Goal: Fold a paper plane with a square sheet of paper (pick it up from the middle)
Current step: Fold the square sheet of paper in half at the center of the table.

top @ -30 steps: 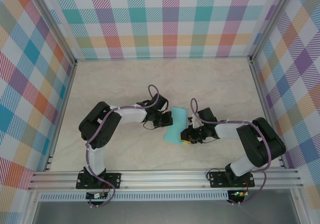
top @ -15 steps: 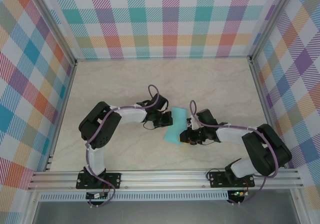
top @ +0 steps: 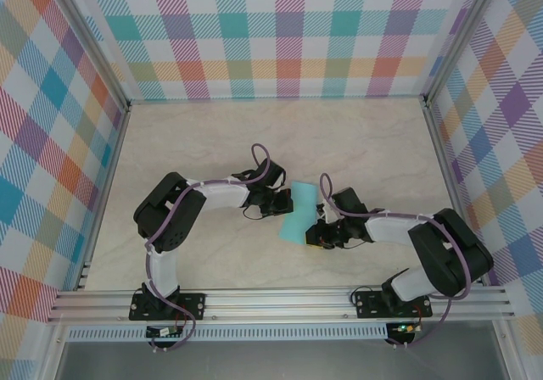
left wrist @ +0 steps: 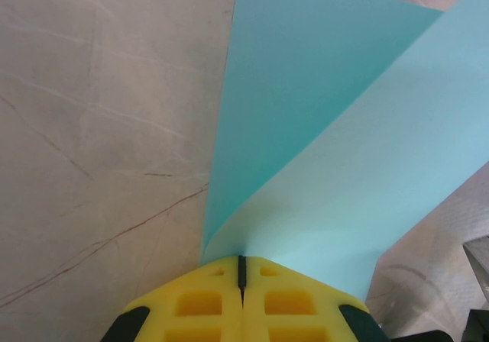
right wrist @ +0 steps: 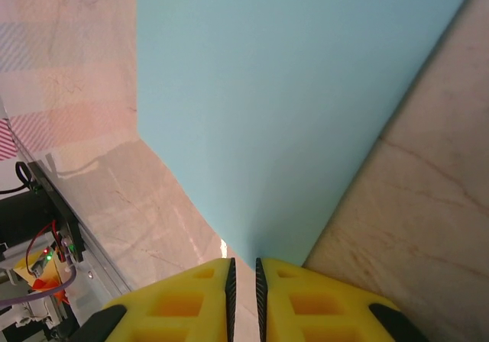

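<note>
The square sheet of paper (top: 300, 203) is plain turquoise and lies mid-table between the two arms. My left gripper (top: 284, 203) is at its left edge. In the left wrist view the yellow jaws (left wrist: 241, 264) are shut on the paper (left wrist: 328, 128), which rises from them in a curved fold. My right gripper (top: 312, 232) is at the sheet's near right corner. In the right wrist view its jaws (right wrist: 243, 269) stand a narrow slit apart, and the paper's (right wrist: 290, 90) corner reaches just to their tips. No paper plane shape shows.
The marble-look tabletop (top: 212, 142) is ringed by checkered walls (top: 288, 32) and metal side rails (top: 106, 193). An aluminium rail (top: 280, 299) carries both arm bases along the near edge. Wires and a circuit board (right wrist: 46, 250) show at the lower left of the right wrist view.
My right arm has slid its gripper a little left and nearer, along the sheet's near right corner. The left arm and the paper have stayed put.
</note>
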